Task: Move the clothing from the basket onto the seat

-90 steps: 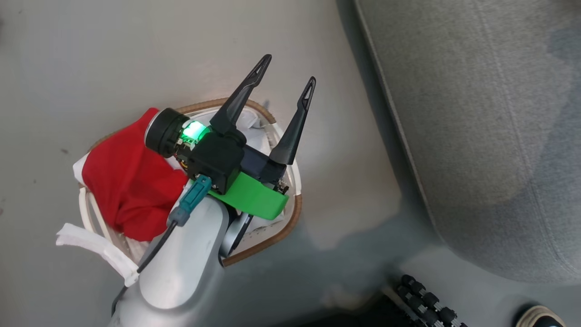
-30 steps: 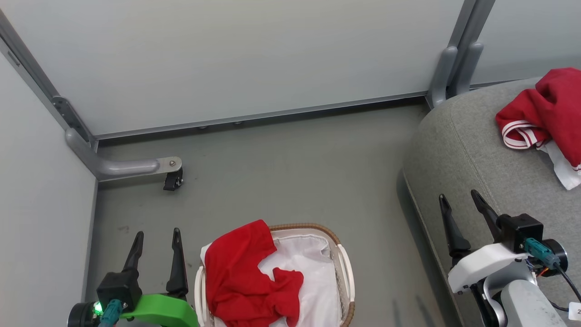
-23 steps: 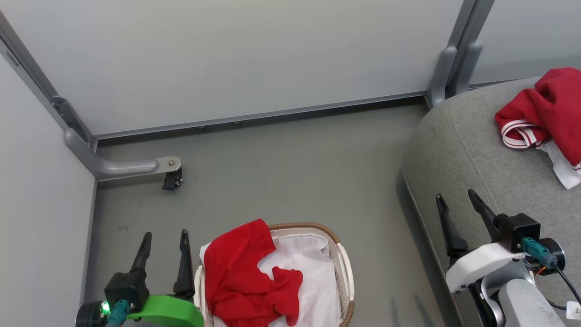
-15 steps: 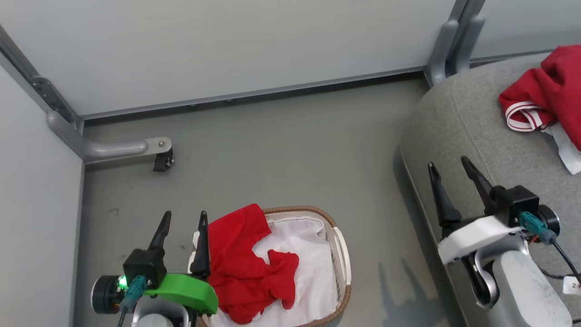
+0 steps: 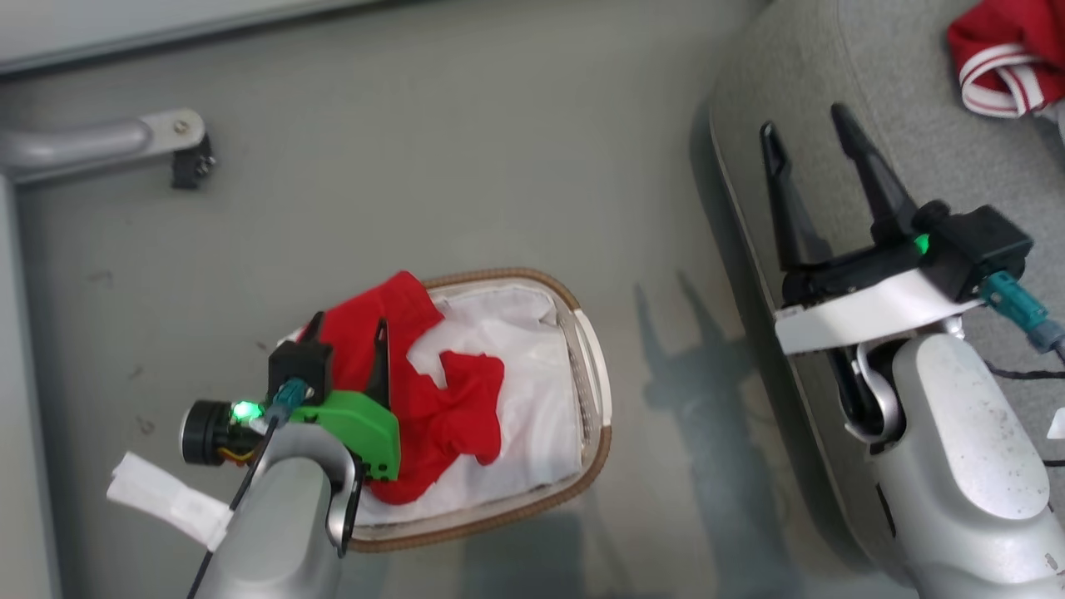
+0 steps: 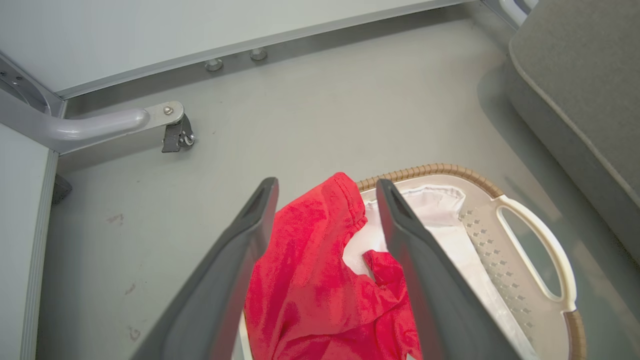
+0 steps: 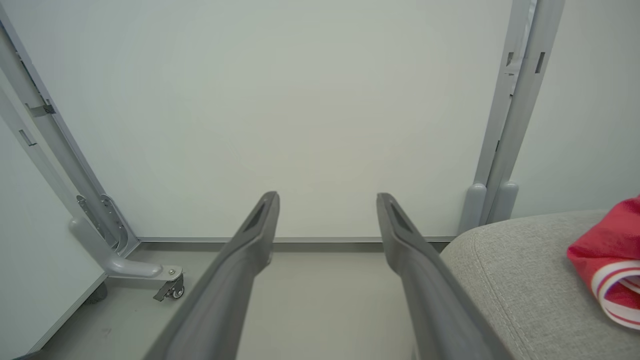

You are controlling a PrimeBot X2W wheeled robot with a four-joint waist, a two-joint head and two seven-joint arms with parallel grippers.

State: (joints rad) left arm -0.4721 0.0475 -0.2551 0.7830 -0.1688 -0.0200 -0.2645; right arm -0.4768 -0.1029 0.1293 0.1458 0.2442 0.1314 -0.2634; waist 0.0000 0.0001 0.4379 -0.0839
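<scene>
Hovering my left gripper (image 5: 349,324), fingers spread and empty, over the red clothing (image 5: 441,416) heaped in the basket (image 5: 596,391), I judge it light, limp, best pinched at its bunched middle fold.

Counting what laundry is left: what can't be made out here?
Near end of the basket: head view, hidden behind the left gripper and forearm.
Red garment on the seat: head and right wrist views, cut by frame edge.
Beneath the red clothing in the basket: covered by its folds.
</scene>
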